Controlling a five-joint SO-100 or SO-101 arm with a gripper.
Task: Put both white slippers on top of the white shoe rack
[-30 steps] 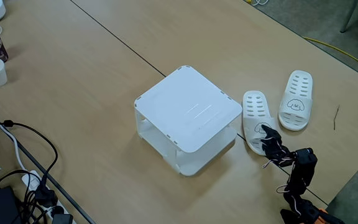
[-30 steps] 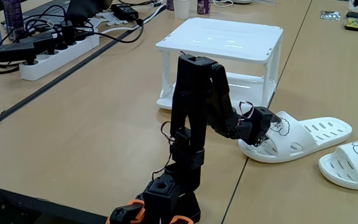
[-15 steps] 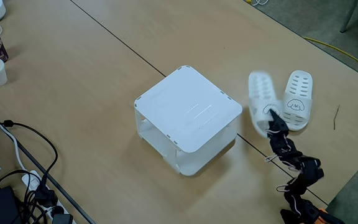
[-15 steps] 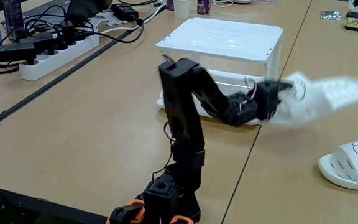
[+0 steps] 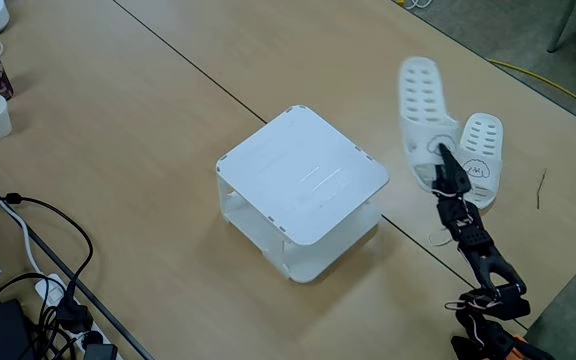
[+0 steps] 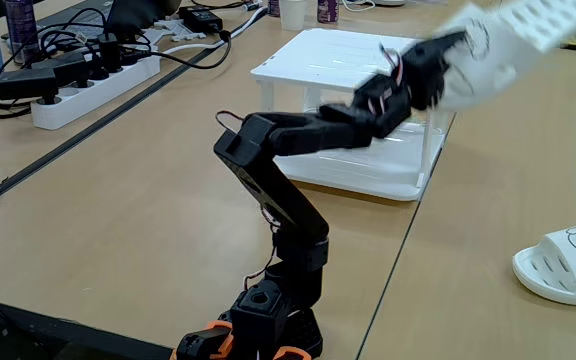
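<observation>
Your black claw [image 5: 436, 160] grips one white perforated plastic slipper [image 5: 421, 100] by its toe strap, aloft just right of the boxy white plastic shoe rack [image 5: 303, 175], so swing leftward.

The table [image 5: 118, 130] looked like pale, matt wood laminate with a dark seam. The white shoe rack [image 5: 303, 175] was smooth, faintly glossy plastic. Both white slippers [image 5: 478, 160] appeared as matt moulded plastic with slotted footbeds. The arm [image 6: 288, 215] was matt black plastic.
</observation>
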